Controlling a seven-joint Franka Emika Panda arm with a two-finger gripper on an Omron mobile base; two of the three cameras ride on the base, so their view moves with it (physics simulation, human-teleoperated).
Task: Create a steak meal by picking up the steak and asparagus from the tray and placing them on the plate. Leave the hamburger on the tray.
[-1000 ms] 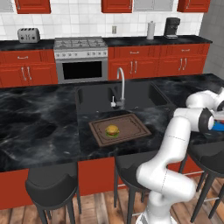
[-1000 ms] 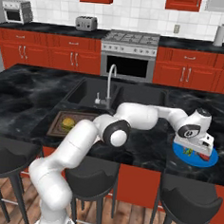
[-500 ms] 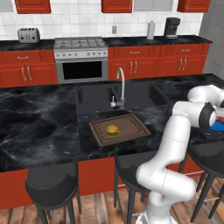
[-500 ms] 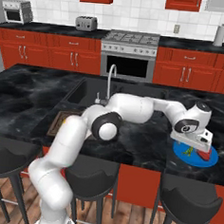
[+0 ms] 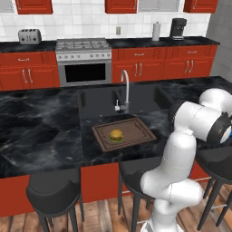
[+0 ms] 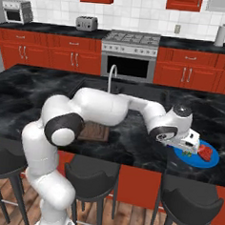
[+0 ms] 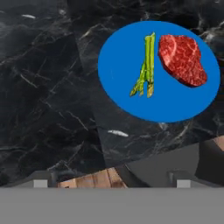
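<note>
Nearest the cameras, the gripper [image 6: 192, 145] is held over the near-left edge of the plate [image 6: 211, 164], by the front edge of the dark marble counter [image 6: 35, 87]. Its jaws are spread wide and nothing is grasped between them. From the hand view, the plate [image 7: 118, 65] is seen from above with nothing between camera and food, so the hand is judged to be clear of what lies below.

On the plate the asparagus [image 7: 145, 68] is laid as a tight bundle near the middle, and the steak [image 7: 182, 59] is set just beside it, close but not seen to overlap. Both are kept inside the blue rim, which suits a served meal; from the right base view the steak [image 6: 205, 153] is seen on the plate's far-right part.

Farther along the counter, in front of the sink [image 5: 93, 102], the tray [image 5: 140, 136] is left with only the hamburger [image 5: 116, 135] on it, as the task asks. Both items being on the plate, the task is judged complete or nearly so.
</note>
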